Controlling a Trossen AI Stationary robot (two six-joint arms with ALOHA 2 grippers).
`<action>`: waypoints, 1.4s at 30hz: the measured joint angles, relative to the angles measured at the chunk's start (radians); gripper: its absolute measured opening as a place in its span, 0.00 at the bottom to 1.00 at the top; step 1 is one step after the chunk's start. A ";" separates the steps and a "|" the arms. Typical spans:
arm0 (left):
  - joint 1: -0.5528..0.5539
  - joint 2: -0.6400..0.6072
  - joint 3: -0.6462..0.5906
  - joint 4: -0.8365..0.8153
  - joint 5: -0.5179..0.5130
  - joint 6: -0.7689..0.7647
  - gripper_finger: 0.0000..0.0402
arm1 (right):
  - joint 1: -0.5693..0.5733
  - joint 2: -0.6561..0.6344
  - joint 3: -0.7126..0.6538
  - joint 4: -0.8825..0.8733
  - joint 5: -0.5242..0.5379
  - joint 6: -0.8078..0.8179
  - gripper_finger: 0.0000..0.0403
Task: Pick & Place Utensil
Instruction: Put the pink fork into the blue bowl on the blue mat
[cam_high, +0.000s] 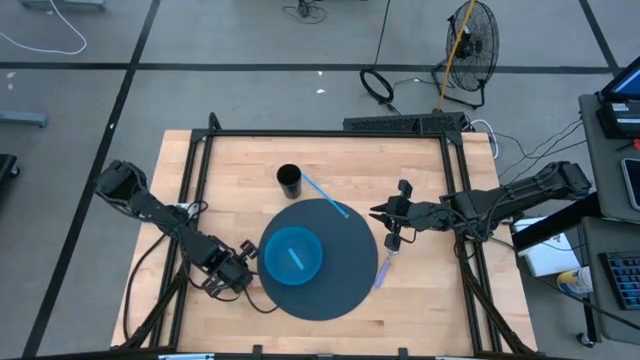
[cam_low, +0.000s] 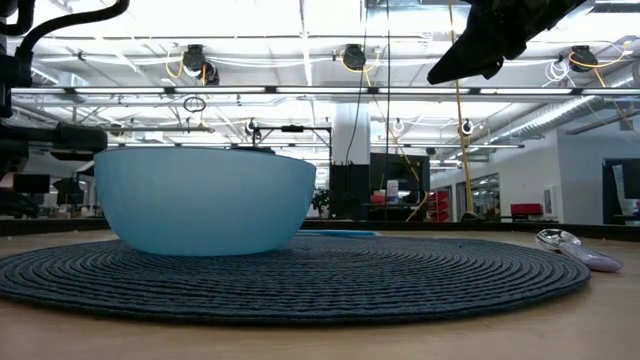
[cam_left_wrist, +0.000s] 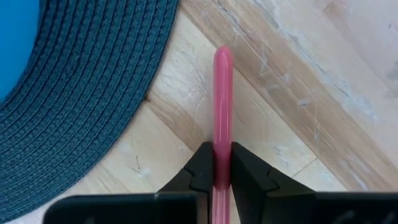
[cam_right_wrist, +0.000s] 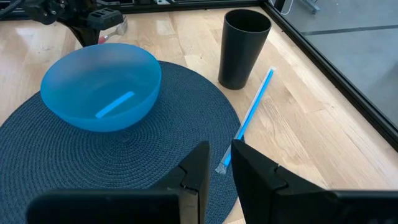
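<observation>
A pink utensil (cam_left_wrist: 222, 106) lies on the wooden table just off the left edge of the round dark blue placemat (cam_high: 350, 290). My left gripper (cam_high: 236, 268) stands over it, pointing down, shut on its handle. A light blue bowl (cam_high: 293, 255) sits on the mat. A blue-handled utensil (cam_right_wrist: 254, 111) lies beside the black cup (cam_high: 289, 180), its near end on the mat's rim. A lavender spoon (cam_high: 387, 266) rests on the table at the mat's right edge. My right gripper (cam_right_wrist: 217, 163) hovers above the mat's right side with a narrow gap and nothing in it. My left gripper pinches the pink utensil's handle (cam_left_wrist: 222, 163) between its two fingers, coming from above and pointing down. The fingers lie across the handle. The free end (cam_left_wrist: 222, 57) reaches out over the wood beside the mat's edge; whether it is lifted, I cannot tell.
Black frame rails (cam_high: 320, 132) border the table's far, left and right sides. Bare wood shows in front of the mat and at the far left. Beyond the table stand a floor fan (cam_high: 470, 45) and loose cables.
</observation>
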 joint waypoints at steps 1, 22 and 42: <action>0.000 0.000 0.002 -0.002 0.000 0.000 0.08 | 0.000 0.000 0.000 0.000 0.000 0.000 0.15; -0.082 -0.179 0.004 0.053 -0.153 -0.157 0.07 | 0.000 0.000 0.000 0.000 0.000 -0.007 0.15; -0.191 -0.381 0.026 -0.064 -0.765 -0.176 0.08 | 0.000 0.000 0.000 0.004 0.000 -0.007 0.15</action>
